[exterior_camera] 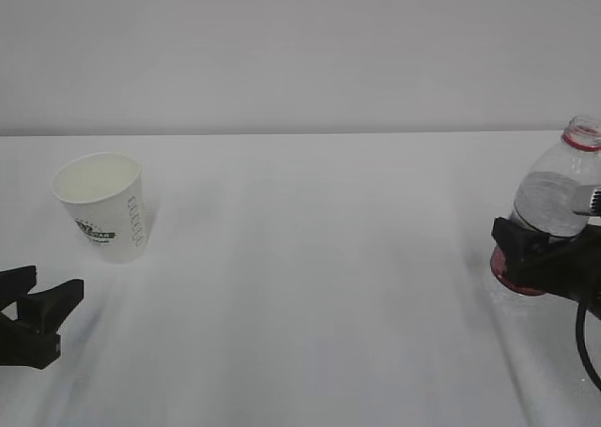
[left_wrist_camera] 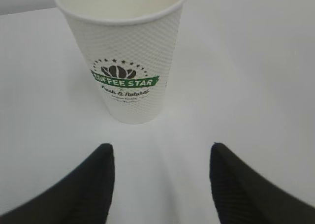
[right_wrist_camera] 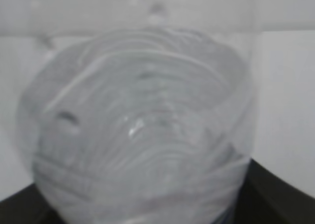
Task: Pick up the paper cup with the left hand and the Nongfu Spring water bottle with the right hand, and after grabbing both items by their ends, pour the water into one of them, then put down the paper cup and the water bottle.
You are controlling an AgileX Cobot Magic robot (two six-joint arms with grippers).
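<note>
The white paper cup [exterior_camera: 103, 206] with a green logo stands upright at the left of the table. In the left wrist view the paper cup [left_wrist_camera: 129, 61] is straight ahead, and its inside looks pale and bare. My left gripper [exterior_camera: 52, 282] is low near the front left, open and a short way from the cup; nothing lies between its tips [left_wrist_camera: 160, 155]. At the far right stands the Nongfu Spring water bottle [exterior_camera: 554, 197], uncapped with a red neck ring. My right gripper [exterior_camera: 526, 251] clasps it at the red label. The ribbed bottle [right_wrist_camera: 142, 130] fills the right wrist view, with dark fingers [right_wrist_camera: 280, 194] against both sides. Water is hard to make out.
The white table [exterior_camera: 310, 286] runs wide between cup and bottle, and a pale wall stands behind it. The right arm's cable [exterior_camera: 587, 343] hangs at the right edge.
</note>
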